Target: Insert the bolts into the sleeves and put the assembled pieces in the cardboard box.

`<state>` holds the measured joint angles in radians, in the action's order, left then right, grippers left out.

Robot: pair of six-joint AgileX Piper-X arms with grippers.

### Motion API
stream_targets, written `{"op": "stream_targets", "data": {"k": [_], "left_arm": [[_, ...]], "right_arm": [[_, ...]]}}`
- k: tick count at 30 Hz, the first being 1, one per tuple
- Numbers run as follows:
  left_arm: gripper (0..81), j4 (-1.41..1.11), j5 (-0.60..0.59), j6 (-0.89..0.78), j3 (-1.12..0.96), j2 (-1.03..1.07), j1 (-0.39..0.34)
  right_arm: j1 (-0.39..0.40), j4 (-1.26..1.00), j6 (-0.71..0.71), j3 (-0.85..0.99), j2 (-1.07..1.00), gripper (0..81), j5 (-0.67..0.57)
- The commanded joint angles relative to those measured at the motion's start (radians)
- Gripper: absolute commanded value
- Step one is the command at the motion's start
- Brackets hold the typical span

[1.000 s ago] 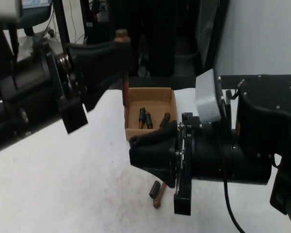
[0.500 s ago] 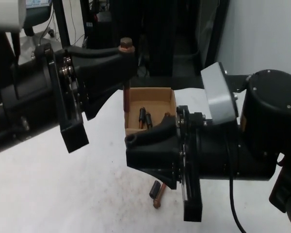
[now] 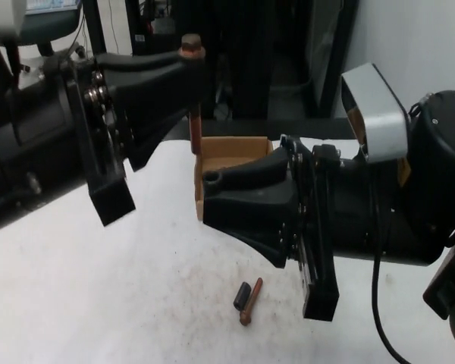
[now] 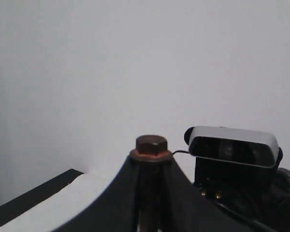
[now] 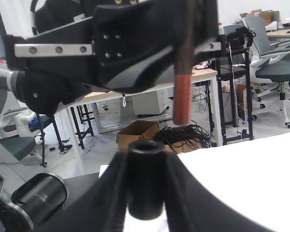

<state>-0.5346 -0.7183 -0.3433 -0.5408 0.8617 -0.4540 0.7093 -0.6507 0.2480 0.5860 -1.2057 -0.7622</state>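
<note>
The left hand [image 3: 185, 70] is in the upper left of the high view. It is closed tight on a bolt [image 3: 195, 127], gripping it just under the head. The bolt stands straight up and down, with its head on top and its tip pointing down. It is long and thin and brown like copper. Its tip hangs in the air in front of the box [image 3: 235, 152].

The right hand [image 3: 226, 189] is in the middle of the high view. It is closed on a sleeve [image 5: 146, 181]. The sleeve is a short black tube. It stands upright too, with its open hole facing up. The bolt tip is just above the sleeve and a bit to one side. They do not touch.

The left wrist view shows the six-sided bolt head [image 4: 151, 146] sitting on top, between the two black fingers [image 4: 117, 193]. The other arm's camera [image 4: 232, 147] is behind it.

The right wrist view shows the round hole of the sleeve and the bare lower part of the bolt hanging over it. The black left hand is above them.

The high view shows a loose bolt [image 3: 250, 302] and a loose sleeve [image 3: 242, 294] lying flat on the white desk [image 3: 98, 288], in the lower middle of the frame. They lie just beside each other. The loose bolt slants a little, with one end toward the box. The box is brown cardboard, and the right hand hides part of it.
</note>
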Motion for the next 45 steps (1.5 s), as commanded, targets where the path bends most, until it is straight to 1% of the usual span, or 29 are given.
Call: {"op": "stream_targets", "data": {"k": [1, 6, 11, 19, 25, 32, 35, 39, 45], "left_arm": [[0.2, -0.054, 0.009, -0.042, -0.003, -0.004, -0.004], [0.2, -0.077, 0.007, -0.082, -0.003, -0.004, -0.004], [0.2, -0.085, 0.007, -0.109, 0.006, -0.004, -0.006], [0.2, -0.197, 0.02, -0.185, 0.087, -0.004, -0.006], [0.2, -0.245, 0.052, -0.198, 0.09, -0.004, -0.006], [0.2, -0.287, 0.052, -0.219, 0.09, -0.004, -0.006], [0.2, -0.287, 0.043, -0.231, 0.09, -0.004, -0.006], [0.2, -0.288, 0.019, -0.241, 0.09, -0.004, -0.006], [0.2, -0.288, -0.007, -0.245, 0.09, -0.004, -0.006]], "right_arm": [[-0.004, -0.009, -0.004, -0.001, 0.007, 0.8, 0.008], [-0.004, -0.011, -0.009, -0.001, 0.005, 0.8, 0.053], [-0.004, -0.029, -0.009, -0.001, 0.005, 0.8, 0.054], [-0.004, -0.029, 0.018, -0.001, 0.005, 0.8, 0.076], [0.027, -0.015, 0.03, -0.001, 0.005, 0.8, 0.076], [0.055, 0.071, 0.021, -0.001, 0.005, 0.8, 0.097], [0.06, 0.056, 0.021, -0.001, 0.005, 0.8, 0.129], [0.056, 0.055, 0.067, 0.001, 0.005, 0.8, 0.128], [0.057, 0.032, 0.074, 0.007, 0.005, 0.8, 0.128]]}}
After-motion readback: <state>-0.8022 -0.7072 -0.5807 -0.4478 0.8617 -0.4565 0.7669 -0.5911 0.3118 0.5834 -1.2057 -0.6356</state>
